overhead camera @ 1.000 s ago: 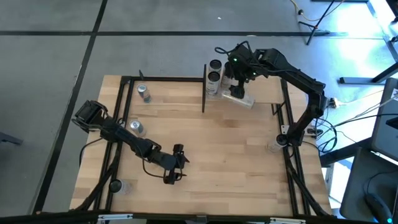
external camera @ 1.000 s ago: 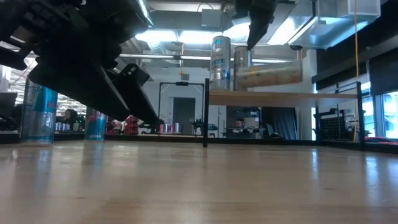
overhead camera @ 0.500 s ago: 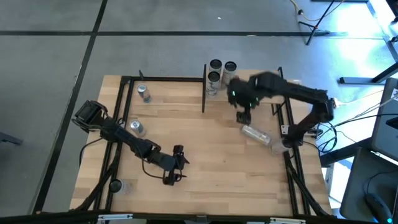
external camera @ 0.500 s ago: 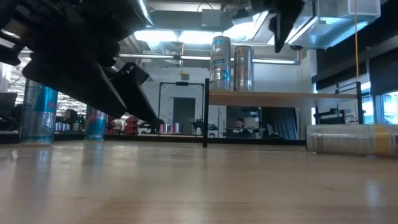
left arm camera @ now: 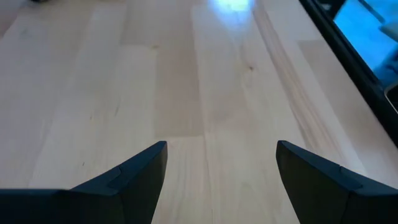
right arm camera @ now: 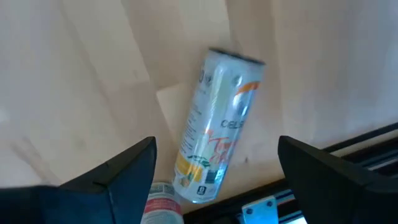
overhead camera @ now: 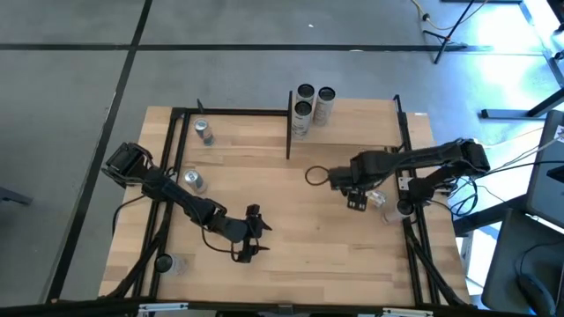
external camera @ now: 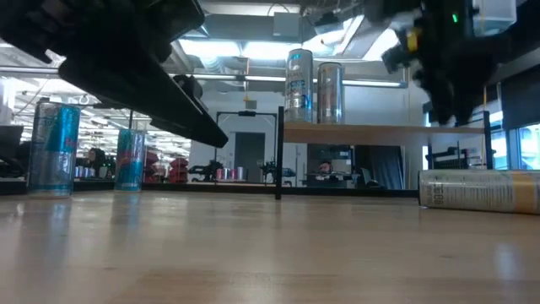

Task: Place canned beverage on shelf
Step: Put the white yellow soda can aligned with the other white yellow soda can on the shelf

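A pale can with orange print [right arm camera: 217, 140] lies on its side on the tabletop near the right edge, also showing in the high view [overhead camera: 377, 199] and the low view [external camera: 477, 190]. My right gripper [overhead camera: 358, 201] hovers over it, open. In the right wrist view its fingers [right arm camera: 216, 142] stand on either side of the can without touching it. The shelf [overhead camera: 352, 132] is the raised board at the far right [external camera: 380, 129]. Three cans [overhead camera: 305, 92] stand upright at its left end. My left gripper [overhead camera: 249, 236] is open and empty over the near middle [left arm camera: 221, 146].
Two blue cans [overhead camera: 204, 132] [overhead camera: 192, 180] stand on the table's left side. Black frame posts [overhead camera: 289, 132] edge the shelf, and a black rail [overhead camera: 410, 220] runs along the right edge close to the lying can. Bare wood lies across the middle.
My right gripper has left the shelf, gone toward the near right edge and come down over the lying can. That can lay on the shelf a second ago. It has fallen to the tabletop and rolled a little toward the right rail. My left arm has risen slightly.
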